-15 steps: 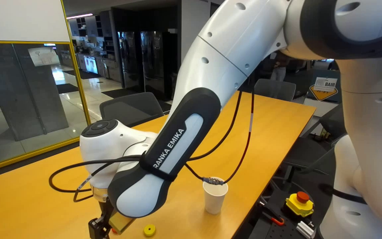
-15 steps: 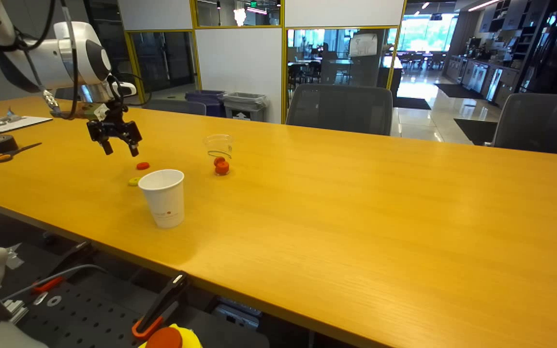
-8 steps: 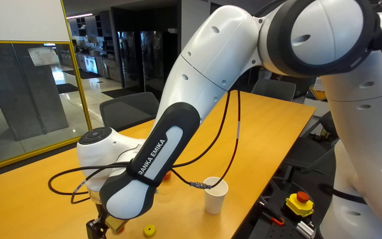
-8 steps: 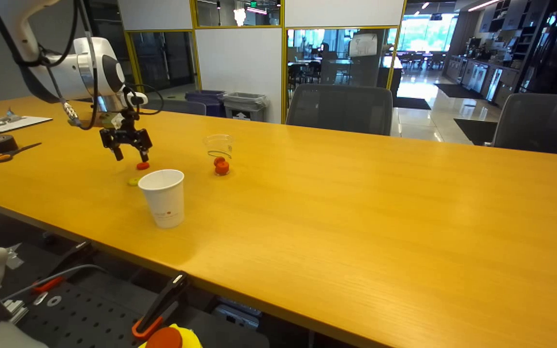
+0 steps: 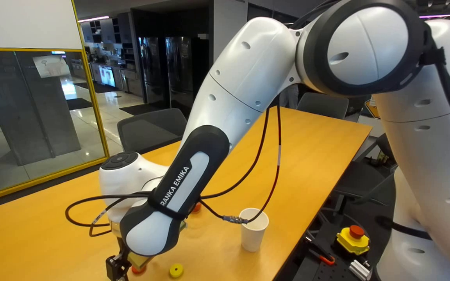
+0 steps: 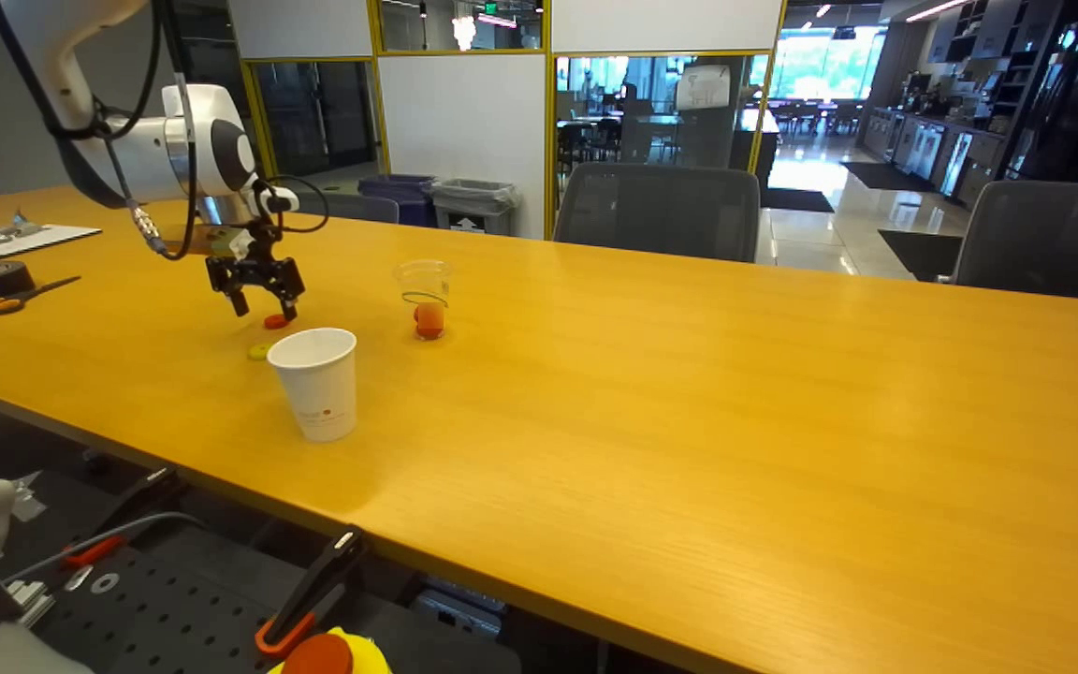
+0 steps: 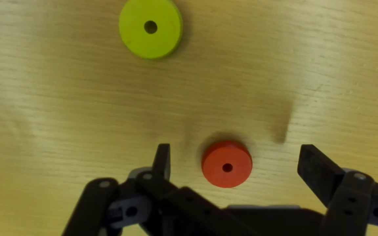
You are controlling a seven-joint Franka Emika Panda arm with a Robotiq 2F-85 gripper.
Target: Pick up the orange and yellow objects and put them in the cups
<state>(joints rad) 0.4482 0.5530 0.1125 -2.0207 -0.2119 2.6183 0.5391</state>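
Dark mesh chairs and yellow-framed glass panels are seen beyond a long, wood-toned table, on which a red-orange disc is lying flat. In the wrist view it is framed by the gripper, whose fingers are spread wide with nothing held, presumably so that the disc's edge can be pinched from both sides. A yellow disc is lying nearby, and the white cup is stood upright near it, perhaps for a short carry. Red-orange pieces are shown low inside the clear cup. Fine grain is shown in the table, and tall dark refrigerators are seen farther back.
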